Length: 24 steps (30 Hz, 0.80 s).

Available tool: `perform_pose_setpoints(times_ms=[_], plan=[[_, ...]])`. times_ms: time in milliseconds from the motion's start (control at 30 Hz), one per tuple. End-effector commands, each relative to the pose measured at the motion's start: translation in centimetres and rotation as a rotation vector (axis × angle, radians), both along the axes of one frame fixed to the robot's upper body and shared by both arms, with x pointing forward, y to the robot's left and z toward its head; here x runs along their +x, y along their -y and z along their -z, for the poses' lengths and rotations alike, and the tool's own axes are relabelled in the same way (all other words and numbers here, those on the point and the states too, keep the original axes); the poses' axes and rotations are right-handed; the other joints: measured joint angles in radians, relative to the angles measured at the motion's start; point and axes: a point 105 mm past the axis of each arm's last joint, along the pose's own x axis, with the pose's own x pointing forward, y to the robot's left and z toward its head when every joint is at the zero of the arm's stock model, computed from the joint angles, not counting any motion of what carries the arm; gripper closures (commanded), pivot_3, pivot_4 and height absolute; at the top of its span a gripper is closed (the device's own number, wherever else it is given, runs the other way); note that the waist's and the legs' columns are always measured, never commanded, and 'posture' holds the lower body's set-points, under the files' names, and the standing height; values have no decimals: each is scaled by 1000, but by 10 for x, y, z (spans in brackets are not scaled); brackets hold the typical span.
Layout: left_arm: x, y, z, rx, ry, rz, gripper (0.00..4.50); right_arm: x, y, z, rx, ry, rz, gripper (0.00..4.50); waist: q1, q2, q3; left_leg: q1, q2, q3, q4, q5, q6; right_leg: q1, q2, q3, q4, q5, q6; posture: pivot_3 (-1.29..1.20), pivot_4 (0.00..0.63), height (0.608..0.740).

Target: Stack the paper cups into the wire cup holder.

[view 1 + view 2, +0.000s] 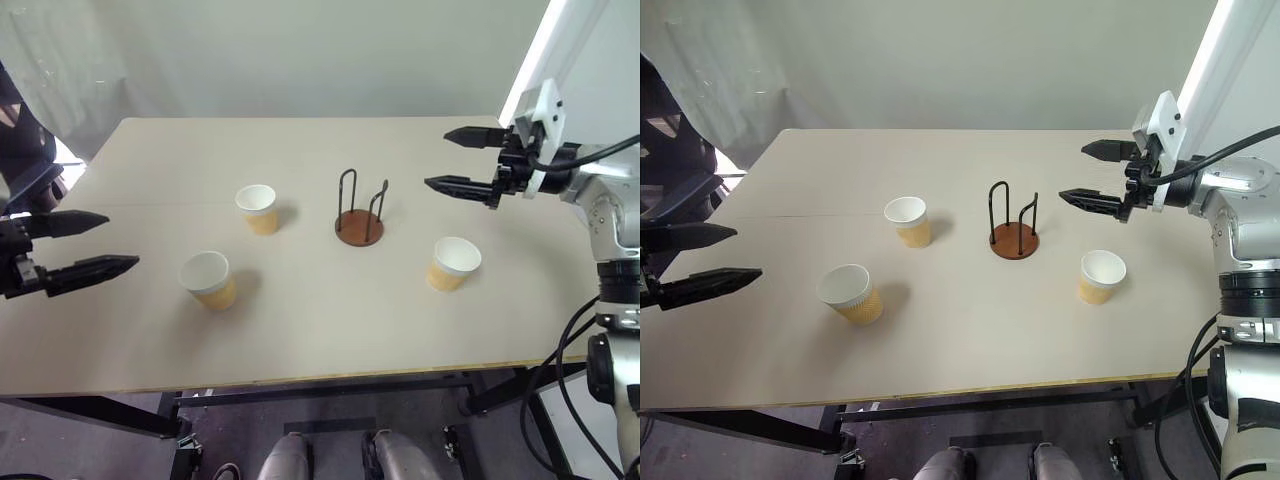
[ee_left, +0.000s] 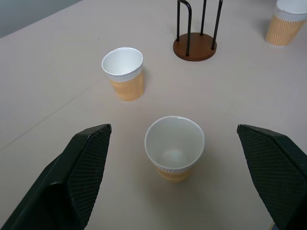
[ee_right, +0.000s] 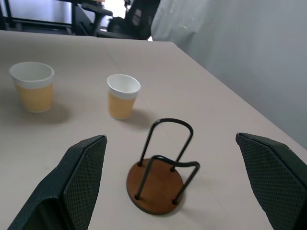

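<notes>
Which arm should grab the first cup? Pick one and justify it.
Left, probably. The open left gripper is lined up on the nearest yellow-tan paper cup, upright between its fingers' line. The open right gripper faces the empty brown-based wire cup holder instead.

left claw (image 1: 100, 243) base cut off by frame edge, chairs (image 3: 112, 19) partly cropped

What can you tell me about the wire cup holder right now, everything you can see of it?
The wire cup holder is a round reddish-brown disc base, wood-like in look, with two thin dark wire loops rising upright from it. It stands upright on the pale table near the middle, empty, with nothing touching it. The three paper cups stand apart from it, two toward the robot's left, one toward its right. The right gripper, open, hovers off to its right.
</notes>
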Motion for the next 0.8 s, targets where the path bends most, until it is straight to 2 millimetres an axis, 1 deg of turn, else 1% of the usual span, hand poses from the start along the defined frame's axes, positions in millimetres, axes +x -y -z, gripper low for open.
perform_pose_setpoints(times_ms=[33, 133, 267, 333, 400, 433, 500, 533, 667, 700, 800], plan=[[-4, 2, -13, 22, 55, 5, 0, -4, 1, -19, -1, 74, -1, 43, 0, 0, 0, 0, 0, 0, 0, 0, 0, 0, 0, 0, 0, 0, 0, 0, 150, 740], [-3, 3, -13, 21, 54, 12, 0, -5, 1, -20, -1, 72, -2, 43, 0, 0, 0, 0, 0, 0, 0, 0, 0, 0, 0, 0, 0, 0, 0, 0, 150, 740], [-3, 8, -13, 25, 55, 38, 0, -10, 1, -14, -8, 26, -31, 43, 1, 0, 0, 0, 0, 0, 0, 0, 0, 0, 0, 0, 0, 0, 0, 0, 150, 740], [-4, 10, -23, 58, 77, 55, 0, -16, -3, -6, -22, -29, -64, 43, 1, 0, 0, 0, 0, 0, 0, 0, 0, 0, 0, 0, 0, 0, 0, 0, 150, 740], [-11, 14, -48, 27, 135, 101, 0, -28, -16, -1, 17, -83, -115, 43, 2, -1, 0, 0, 0, 0, 0, 0, 0, 0, 0, 0, 0, 0, 0, 0, 150, 740], [-15, 17, -57, 21, 151, 126, 0, -31, -21, 5, 11, -101, -111, 43, 2, -2, 0, 0, 0, 0, 0, 0, 0, 0, 0, 0, 0, 0, 0, 0, 150, 740], [-17, 24, -64, 19, 150, 173, 0, -33, -26, 17, -2, -140, -77, 43, 2, -2, 0, 0, 1, 0, 0, 0, 0, 0, 1, 0, -1, 0, 0, 0, 150, 740], [-17, 28, -63, 15, 136, 201, 0, -30, -28, 23, 2, -143, -39, 43, 2, -1, 0, 0, 0, 0, 0, 0, 0, 0, 1, 0, -1, 0, 0, 0, 150, 740], [-10, 42, -40, 22, 58, 257, 0, -20, -43, 47, 12, -186, 80, 43, 0, -1, 0, 2, 0, 0, 0, 0, 0, 2, 1, 0, 0, 0, 0, 0, 150, 740], [-8, 42, -36, 24, 48, 258, 0, -18, -47, 49, 24, -191, 106, 43, 0, -1, 0, 2, 0, 0, 0, 0, 0, 2, 1, 0, 0, 0, 0, 0, 150, 740], [-1, 40, -26, 27, 42, 234, 0, 1, -57, 50, 98, -228, 237, 43, -1, -1, 0, 3, 1, 0, 0, 0, 0, 1, 1, 0, 1, 1, 0, 0, 150, 740]])
